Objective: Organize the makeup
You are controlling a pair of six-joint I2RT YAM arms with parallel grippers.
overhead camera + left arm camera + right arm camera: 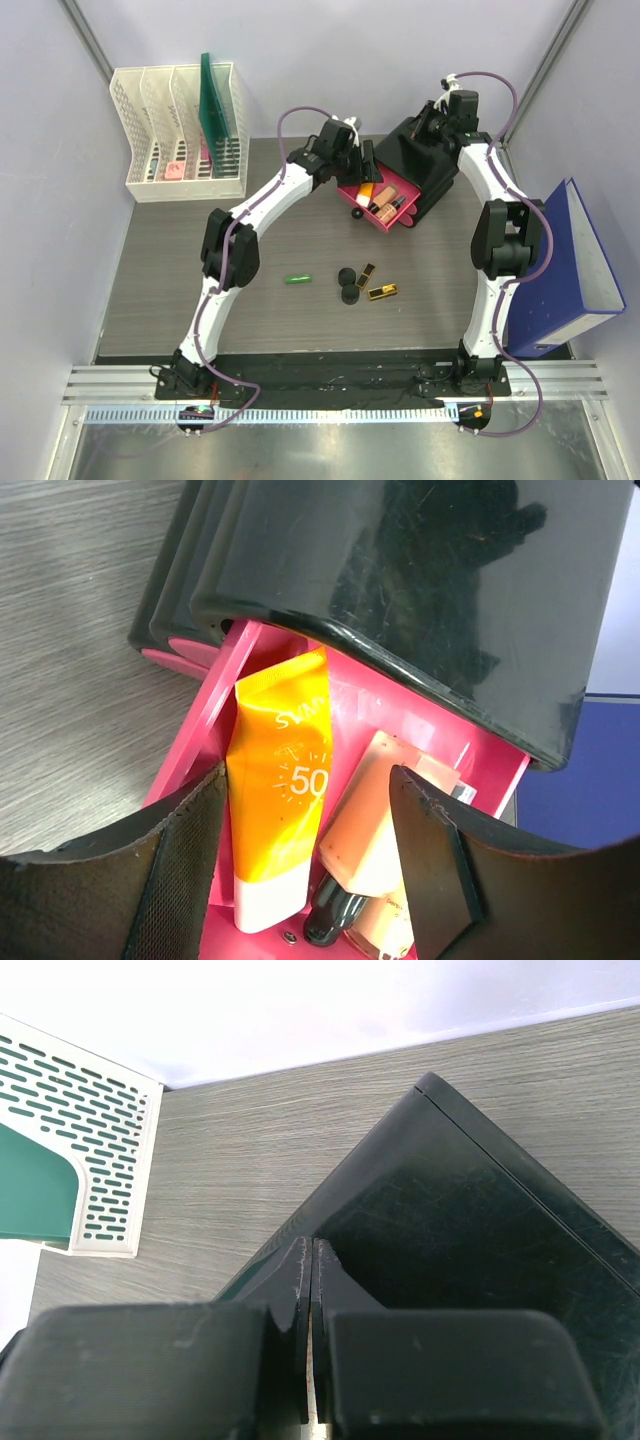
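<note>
Left wrist: left gripper [308, 775] hanging spread over pink plastic drawer [205, 720]; orange white-capped tube [272, 810], beige dark-capped bottle [372, 825] lying inside. Right gripper [310, 1280], fingers pressed together, hovering over glossy black box [480, 1230].

box [420, 590]: glossy black plastic, pretty scuffed
table [70, 630]: matt wood grain
tube [275, 810]: smooth shiny plastic

Both arms reach far forward. The left gripper [308, 785] hangs with fingers spread above the front of the black box [480, 1240]. The right gripper [309, 1260], fingers pressed together, sits over its top.
</note>
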